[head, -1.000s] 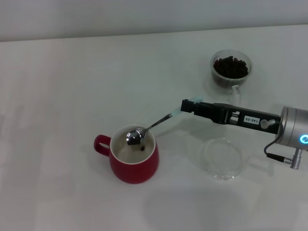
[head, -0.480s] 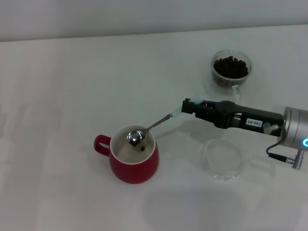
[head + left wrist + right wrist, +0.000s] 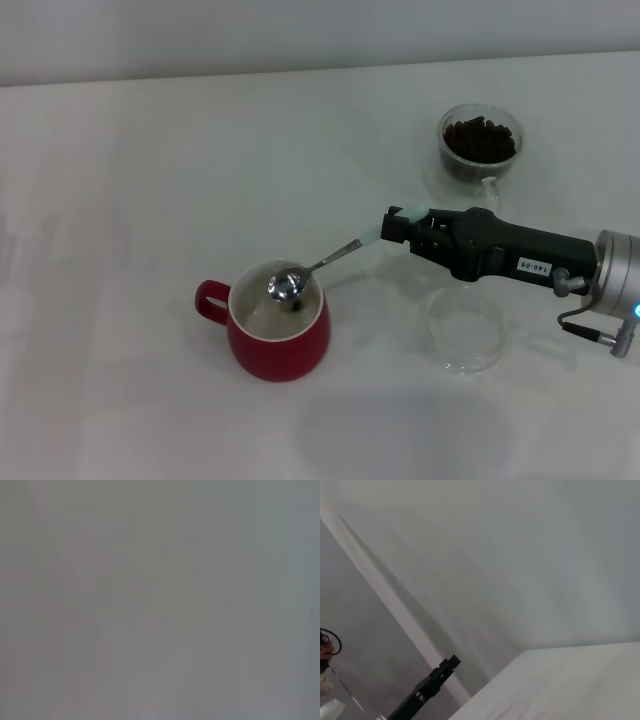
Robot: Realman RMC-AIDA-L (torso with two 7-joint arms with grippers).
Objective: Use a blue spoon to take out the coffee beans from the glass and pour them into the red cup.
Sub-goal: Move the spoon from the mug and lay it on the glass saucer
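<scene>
Since a second ago your right gripper (image 3: 398,222) has rolled about its long axis, so the label on the black body now faces more downward, and the spoon bowl has turned with it over the mug while the arm has drifted slightly toward the near right. Everything on the table has stayed where it was.

You see the right gripper pinching the pale handle end of the blue spoon (image 3: 320,264), fingers pressed together on it. The spoon slopes down and to the left from the grip, and its shiny metal bowl hangs just above the white inside of the red cup (image 3: 278,335), within the rim. At least one dark bean lies on the cup's white bottom just beneath the spoon bowl; you cannot tell from here whether any remain in the spoon.

The red cup sits on the white table (image 3: 150,180) with its loop handle pointing left. The glass (image 3: 481,142) stands well apart at the far right, upright, with a heap of coffee beans (image 3: 480,138) filling its lower part and its clear handle facing toward you. A flat clear saucer (image 3: 464,330) lies on the table near the right arm, beneath its black body.

Your left gripper shows at the lower left of the right wrist view.
</scene>
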